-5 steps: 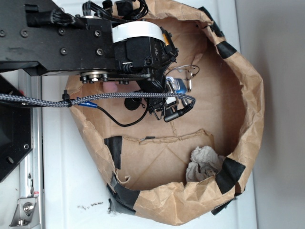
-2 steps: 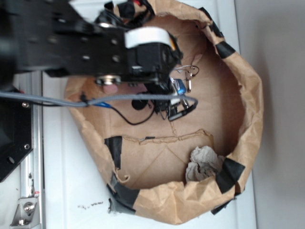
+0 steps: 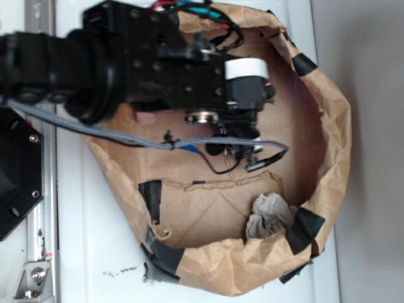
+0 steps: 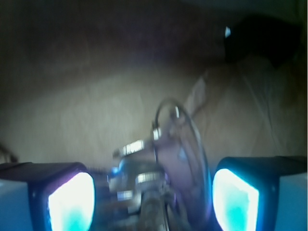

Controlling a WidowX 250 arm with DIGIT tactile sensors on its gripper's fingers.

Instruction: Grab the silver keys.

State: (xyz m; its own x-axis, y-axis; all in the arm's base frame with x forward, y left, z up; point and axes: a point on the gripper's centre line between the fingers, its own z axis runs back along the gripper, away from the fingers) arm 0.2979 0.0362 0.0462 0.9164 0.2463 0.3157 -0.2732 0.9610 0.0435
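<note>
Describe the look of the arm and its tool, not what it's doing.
The arm is black metal with visible screws, a white band near the wrist, and a grey braided cable plus thin black wires. The tool has two dark fingers with pale, cyan-lit pads.

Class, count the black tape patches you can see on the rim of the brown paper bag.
5, possibly more hidden behind the arm: one upper right, one top edge, one lower right, one on the left inner wall, one bottom left.
</note>
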